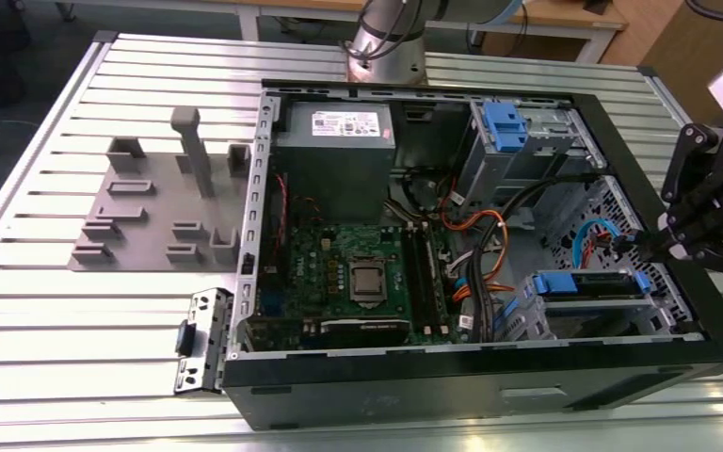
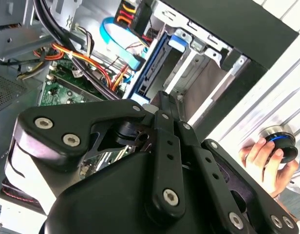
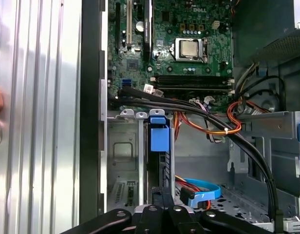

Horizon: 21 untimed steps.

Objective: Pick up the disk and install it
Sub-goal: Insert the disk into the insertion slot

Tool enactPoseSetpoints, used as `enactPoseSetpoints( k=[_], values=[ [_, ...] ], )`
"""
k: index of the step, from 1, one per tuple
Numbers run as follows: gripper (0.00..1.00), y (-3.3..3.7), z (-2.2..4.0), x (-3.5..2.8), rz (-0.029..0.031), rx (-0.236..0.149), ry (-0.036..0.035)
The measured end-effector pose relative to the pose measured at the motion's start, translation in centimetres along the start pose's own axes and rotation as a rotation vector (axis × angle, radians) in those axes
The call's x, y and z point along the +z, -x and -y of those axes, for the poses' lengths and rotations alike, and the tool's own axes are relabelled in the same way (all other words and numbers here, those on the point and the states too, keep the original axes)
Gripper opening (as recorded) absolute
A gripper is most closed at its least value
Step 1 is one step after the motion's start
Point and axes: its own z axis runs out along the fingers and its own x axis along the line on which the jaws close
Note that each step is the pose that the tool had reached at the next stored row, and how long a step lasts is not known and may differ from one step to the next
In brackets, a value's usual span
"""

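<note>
The disk (image 1: 587, 283) sits edge-up in the lower drive cage of the open computer case, at the exterior view's right, with its blue carrier rails showing. In the second wrist view the disk (image 2: 149, 73) stands in the cage slot just past my fingertips. In the first wrist view its blue tab (image 3: 158, 135) faces me. My black gripper (image 1: 648, 243) hovers over the case's right side, just above the cage. Its fingers look shut with nothing between them in both wrist views (image 2: 162, 97) (image 3: 163, 194).
Orange, black and blue cables (image 1: 488, 235) run between the motherboard (image 1: 361, 273) and the cages. A power supply (image 1: 336, 141) and an upper cage with a blue bracket (image 1: 506, 122) lie further back. A grey fixture (image 1: 148, 207) stands on the slatted table. A hand (image 2: 259, 156) rests on a round knob (image 2: 281, 144).
</note>
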Motion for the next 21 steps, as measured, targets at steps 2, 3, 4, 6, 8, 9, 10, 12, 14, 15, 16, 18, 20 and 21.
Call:
enactPoseSetpoints(
  k=[2,3,4,6,8,9,10,12,14,15,16,18,20,21],
  values=[
    [0.1,0.27,0.22,0.17,0.0001,0.0,0.0],
    [0.1,0.4,0.33,0.24,0.0001,0.0,0.0],
    [0.1,0.5,0.47,0.3,0.0,0.0,0.0],
    [0.1,0.59,0.76,0.41,0.0001,0.0,0.0001],
    [0.1,0.68,1.01,0.5,0.0001,0.0,0.0001],
    [0.1,0.7,1.08,0.54,0.0,0.0,0.0001],
    [0.1,0.73,1.18,0.57,0.0,0.0,0.0001],
    [0.1,0.76,1.37,0.64,-0.0001,0.0,0.0001],
    [0.1,0.78,1.49,0.67,-0.0002,0.0,0.0001],
    [0.1,0.78,1.49,0.67,-0.0002,0.0,0.0001],
    [0.1,0.78,1.49,0.67,-0.0001,0.0,0.0001],
    [0.1,0.78,1.49,0.68,0.0,0.0,0.0001],
    [0.1,0.78,1.5,0.68,0.0,0.0,0.0001],
    [0.1,0.78,1.5,0.68,0.0001,0.0,0.0001]
  ],
)
